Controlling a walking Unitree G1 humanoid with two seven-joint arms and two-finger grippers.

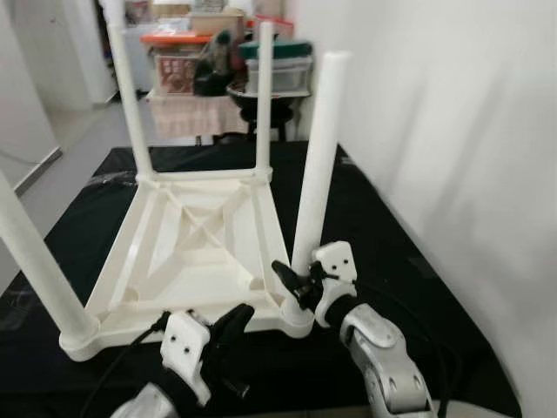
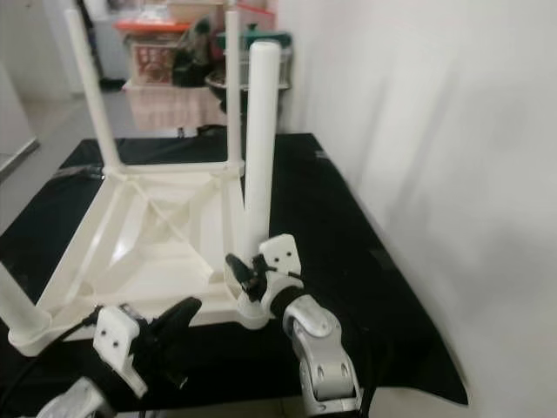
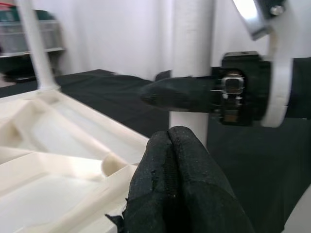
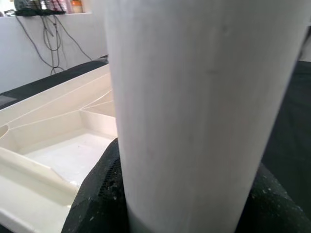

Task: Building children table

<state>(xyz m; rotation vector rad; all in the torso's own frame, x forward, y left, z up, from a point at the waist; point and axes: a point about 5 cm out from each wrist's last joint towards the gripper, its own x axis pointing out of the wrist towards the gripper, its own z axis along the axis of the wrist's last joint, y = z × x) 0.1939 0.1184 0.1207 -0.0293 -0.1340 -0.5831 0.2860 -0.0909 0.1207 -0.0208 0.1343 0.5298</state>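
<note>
Gripping the near table leg point(image 1: 318, 148), right hand point(image 1: 305, 283) clamps its base.

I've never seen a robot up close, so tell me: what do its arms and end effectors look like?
Each arm is rounded silver metal; the right arm shows jointed segments. Each ends in a white plastic bracket with small dark screw holes, carrying two long black fingers that look soft and textured up close. Thin black cables run beside the left end effector and behind the right end effector.
</note>
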